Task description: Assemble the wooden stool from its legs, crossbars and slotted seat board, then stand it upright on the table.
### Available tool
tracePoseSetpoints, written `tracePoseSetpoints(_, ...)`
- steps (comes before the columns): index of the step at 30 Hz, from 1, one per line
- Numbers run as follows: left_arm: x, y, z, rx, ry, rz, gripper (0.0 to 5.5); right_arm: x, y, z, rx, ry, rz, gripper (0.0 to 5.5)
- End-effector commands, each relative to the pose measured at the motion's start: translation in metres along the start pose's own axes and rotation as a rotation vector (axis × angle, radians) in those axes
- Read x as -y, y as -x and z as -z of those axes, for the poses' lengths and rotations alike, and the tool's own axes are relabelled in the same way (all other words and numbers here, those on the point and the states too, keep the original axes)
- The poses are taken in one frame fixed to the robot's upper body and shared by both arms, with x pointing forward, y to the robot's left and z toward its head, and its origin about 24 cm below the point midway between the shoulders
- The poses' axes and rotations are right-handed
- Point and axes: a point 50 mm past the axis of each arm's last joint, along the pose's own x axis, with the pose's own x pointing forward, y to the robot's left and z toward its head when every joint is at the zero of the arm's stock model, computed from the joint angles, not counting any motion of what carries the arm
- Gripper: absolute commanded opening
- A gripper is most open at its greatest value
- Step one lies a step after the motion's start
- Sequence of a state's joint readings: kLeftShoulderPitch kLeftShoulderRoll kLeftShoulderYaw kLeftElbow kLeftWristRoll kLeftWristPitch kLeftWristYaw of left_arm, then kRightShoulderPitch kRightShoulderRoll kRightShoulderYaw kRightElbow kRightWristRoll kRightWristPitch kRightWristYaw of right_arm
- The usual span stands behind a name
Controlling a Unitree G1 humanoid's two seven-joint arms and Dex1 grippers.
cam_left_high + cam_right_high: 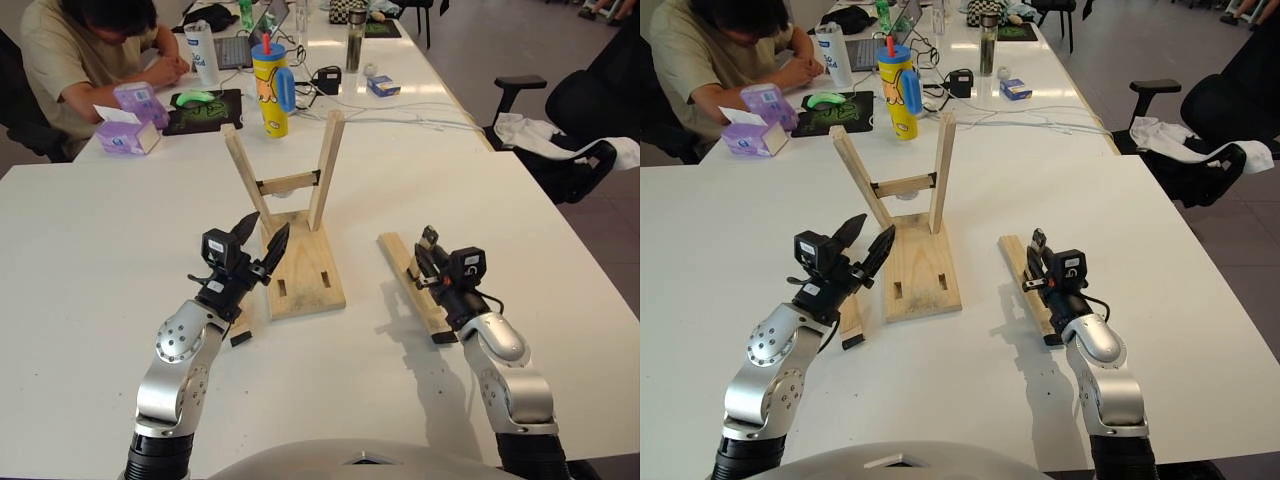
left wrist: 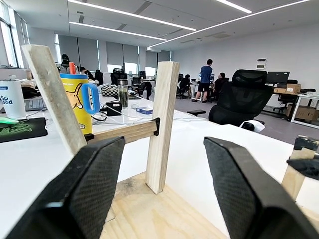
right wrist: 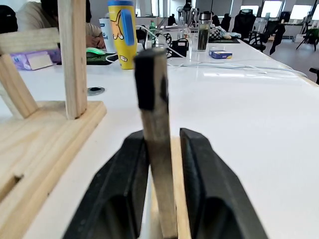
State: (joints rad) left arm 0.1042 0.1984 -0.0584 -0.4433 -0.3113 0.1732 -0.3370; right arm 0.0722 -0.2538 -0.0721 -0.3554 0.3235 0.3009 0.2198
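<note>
Nearest, the left gripper (image 1: 265,230) is hovering open over the near left corner of the seat board (image 1: 310,285), and the right gripper (image 3: 162,139) is clamping a dark-tipped stick (image 3: 152,84) just right of it. The board is lying flat on the table (image 1: 90,260), with two legs (image 1: 327,170) standing at its far end and a crossbar (image 1: 288,183) joining them.

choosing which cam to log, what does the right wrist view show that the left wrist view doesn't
Right wrist view: the right gripper, fingers shut on a crossbar with a black tip, plus a slot in the seat board.
Left wrist view: the left gripper, fingers open near the seat board, and a black office chair behind.
Both: the seat board with two upright legs joined by a crossbar, and the yellow cup.
</note>
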Motion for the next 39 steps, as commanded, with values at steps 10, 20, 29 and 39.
tracePoseSetpoints(10, 0.005, 0.004, 0.012, -0.017, 0.006, -0.028, 2.92, -0.006, -0.054, -0.129, 0.327, 0.117, -0.038, 1.00)
tracePoseSetpoints(20, 0.008, 0.000, 0.011, 0.008, 0.010, -0.048, 2.92, 0.013, -0.057, 0.011, -0.264, 0.000, 0.053, 1.00)
tracePoseSetpoints(29, 0.006, -0.002, 0.011, 0.010, 0.004, -0.044, 2.92, 0.006, -0.038, 0.040, -0.342, 0.052, 0.040, 1.00)
tracePoseSetpoints(39, 0.009, 0.001, 0.018, -0.001, 0.005, -0.071, 2.92, -0.066, -0.054, -0.102, 0.339, 0.467, -0.294, 1.00)
